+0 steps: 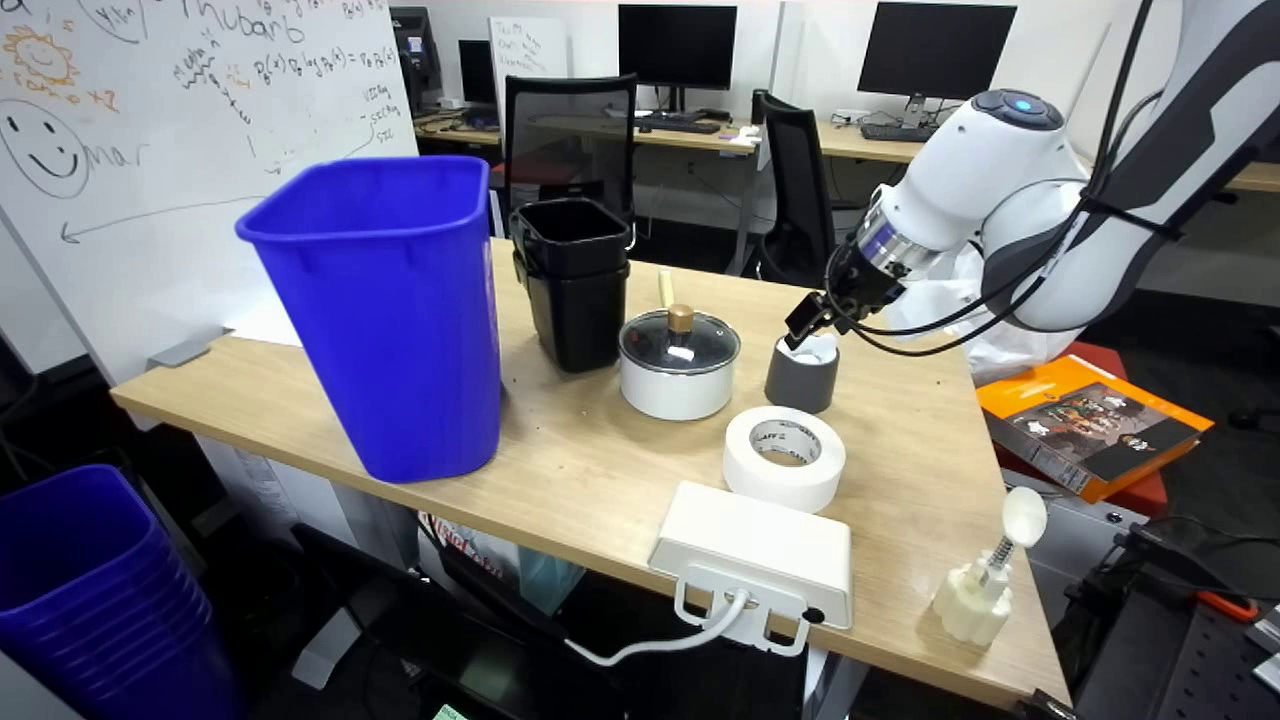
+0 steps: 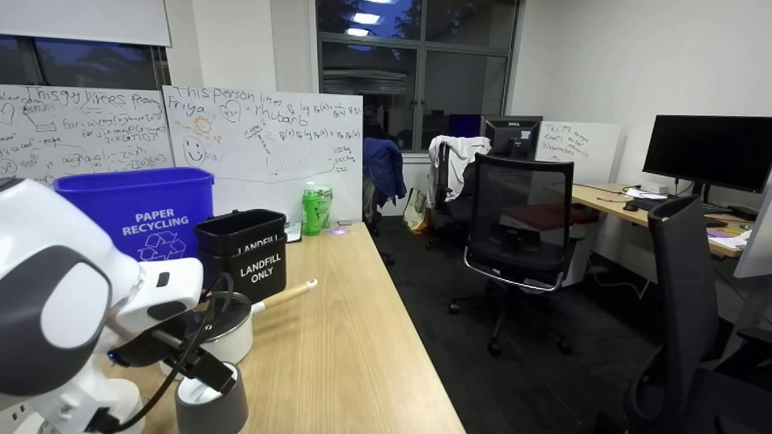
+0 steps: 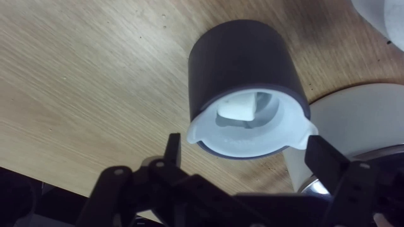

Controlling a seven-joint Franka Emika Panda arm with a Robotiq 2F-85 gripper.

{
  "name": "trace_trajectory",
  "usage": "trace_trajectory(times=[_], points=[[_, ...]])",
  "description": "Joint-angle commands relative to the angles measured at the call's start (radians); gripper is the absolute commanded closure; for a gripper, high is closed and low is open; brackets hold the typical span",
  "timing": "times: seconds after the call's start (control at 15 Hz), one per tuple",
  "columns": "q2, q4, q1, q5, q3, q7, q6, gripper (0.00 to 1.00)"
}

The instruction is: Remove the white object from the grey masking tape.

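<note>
The grey masking tape (image 1: 801,383) stands upright on the table as a short dark grey roll. Seated in its top is the white object (image 3: 246,138), cup-like, with two ears reaching over the rim and a white block inside. My gripper (image 3: 243,137) is open in the wrist view, its fingers (image 3: 173,149) spread wider than the white object. The right finger overlaps the edge of one ear; contact cannot be made out. Both exterior views show the gripper (image 2: 220,374) low over the roll's top, which partly hides the white object (image 1: 815,350).
A white pot (image 1: 676,388) with a glass lid stands close beside the roll. Nearby are a wide white tape roll (image 1: 785,480), a white box (image 1: 757,545) and a white bottle (image 1: 975,600). Black bins (image 1: 575,310) and a blue bin (image 1: 400,330) stand farther along the table.
</note>
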Motion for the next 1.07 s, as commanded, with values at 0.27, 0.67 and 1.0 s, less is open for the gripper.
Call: trace_trajectory(times=[0.27,0.67,1.0], points=[[0.001,-0.007,0.006,0.004,0.002,0.032,0.049,0.0],[0.001,-0.011,0.001,0.007,0.011,0.044,0.061,0.0],[0.001,-0.011,0.001,0.007,0.012,0.044,0.061,0.0]])
